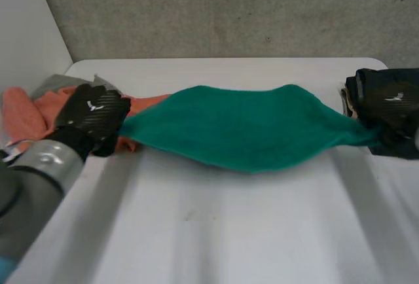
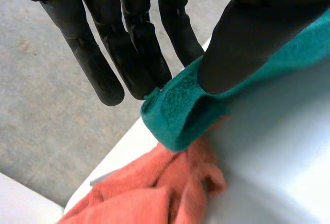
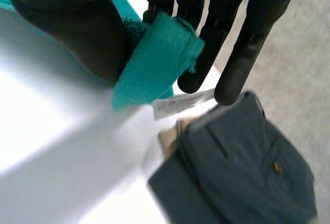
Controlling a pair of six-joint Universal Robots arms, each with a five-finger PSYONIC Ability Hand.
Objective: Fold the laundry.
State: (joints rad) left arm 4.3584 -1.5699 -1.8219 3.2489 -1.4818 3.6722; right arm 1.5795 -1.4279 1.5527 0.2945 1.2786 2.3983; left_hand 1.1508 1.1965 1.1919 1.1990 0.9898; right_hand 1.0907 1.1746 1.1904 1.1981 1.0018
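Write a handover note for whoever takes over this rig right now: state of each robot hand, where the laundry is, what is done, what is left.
Left robot hand: shut on one end of the green cloth, pinched between thumb and fingers.
Right robot hand: shut on the opposite end.
The green cloth is stretched between them above the white table. An orange cloth lies crumpled beside the left robot hand; a dark blue garment lies beside the right.
Done: green cloth lifted and spread.
Left: fold it, set it down, then likely the orange cloth.
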